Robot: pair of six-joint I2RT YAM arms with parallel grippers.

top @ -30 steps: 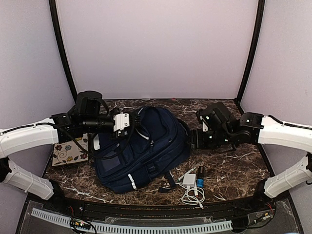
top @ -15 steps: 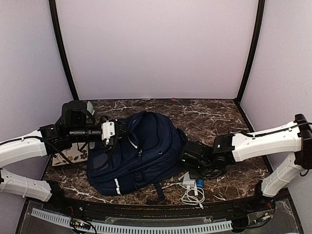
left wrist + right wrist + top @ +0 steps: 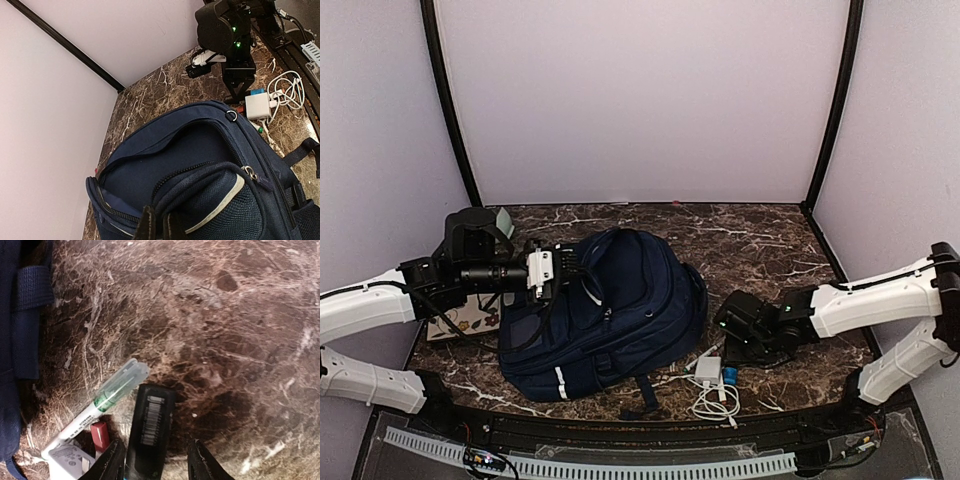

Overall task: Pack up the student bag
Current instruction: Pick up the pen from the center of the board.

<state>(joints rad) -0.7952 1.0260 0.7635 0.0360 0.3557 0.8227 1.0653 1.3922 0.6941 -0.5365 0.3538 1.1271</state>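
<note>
Nearest, white cube charger (image 3: 708, 368) with looped cable, on glossy brown marble table (image 3: 770, 250). Just beyond, right gripper (image 3: 156, 460) half-parted, straddling flat black barcode-labelled bar (image 3: 150, 427); grip not evident. Clear-capped marker (image 3: 107, 397) alongside. Centre-left, student bag (image 3: 620, 310): soft navy fabric, lying flat. At its far-left end, left gripper (image 3: 157, 216) pinched together on a pocket rim.

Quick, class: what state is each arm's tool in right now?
Left tool: closed, pinching the backpack at its edge.
Right tool: open, straddling a black barcoded item, not gripping it.
</note>
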